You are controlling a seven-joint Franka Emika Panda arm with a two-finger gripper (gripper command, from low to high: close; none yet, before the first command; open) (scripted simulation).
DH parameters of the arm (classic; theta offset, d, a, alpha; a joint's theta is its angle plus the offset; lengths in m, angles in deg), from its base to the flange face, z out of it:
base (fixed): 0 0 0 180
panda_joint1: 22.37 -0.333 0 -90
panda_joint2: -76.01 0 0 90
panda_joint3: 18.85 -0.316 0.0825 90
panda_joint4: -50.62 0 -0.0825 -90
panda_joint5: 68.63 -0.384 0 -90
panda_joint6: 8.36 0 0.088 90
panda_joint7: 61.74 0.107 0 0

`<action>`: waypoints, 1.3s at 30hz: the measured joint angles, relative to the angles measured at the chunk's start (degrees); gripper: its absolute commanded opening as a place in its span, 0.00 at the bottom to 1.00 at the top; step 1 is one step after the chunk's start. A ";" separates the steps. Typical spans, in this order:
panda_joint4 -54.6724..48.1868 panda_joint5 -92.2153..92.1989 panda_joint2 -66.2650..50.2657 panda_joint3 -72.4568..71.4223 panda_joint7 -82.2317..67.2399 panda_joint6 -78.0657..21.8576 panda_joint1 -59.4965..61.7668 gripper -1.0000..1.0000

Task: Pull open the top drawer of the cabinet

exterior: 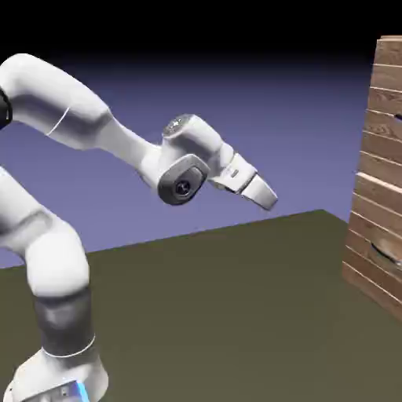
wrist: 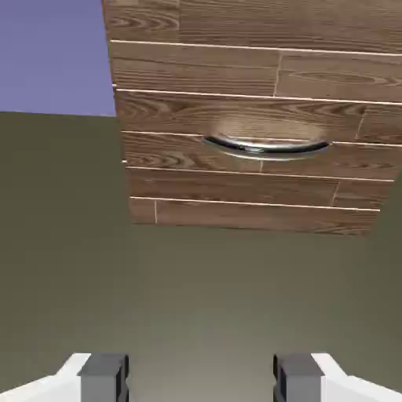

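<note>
The cabinet (exterior: 377, 196) of reddish-brown planks stands at the exterior view's right edge, partly cut off. Its top drawer (exterior: 385, 126) is the upper plank front, flush with the cabinet; a dark bit of its handle shows at the picture's edge. My gripper (exterior: 268, 199) hangs in the air well left of the cabinet, pointing toward it and slightly down. The hand view has the cabinet (wrist: 251, 71) ahead, with the lower front's curved silver handle (wrist: 267, 147) in the middle. My gripper (wrist: 201, 378) is open, its fingertips (wrist: 104, 377) wide apart with nothing between them.
The dark olive table (exterior: 220, 306) stretches between the robot's base and the cabinet. The lower plank front with its curved handle (exterior: 385, 251) sits near the table's level. A blue-violet backdrop lies behind.
</note>
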 measured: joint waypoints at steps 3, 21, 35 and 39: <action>-3.52 -7.38 1.58 -4.22 0.52 -1.56 6.23 0.50; -24.61 -51.68 11.03 -29.52 3.66 -10.95 43.61 0.50; -41.02 -86.13 18.38 -49.20 6.10 -18.26 72.68 0.50; -45.71 -95.97 20.48 -54.82 6.80 -20.34 80.98 0.50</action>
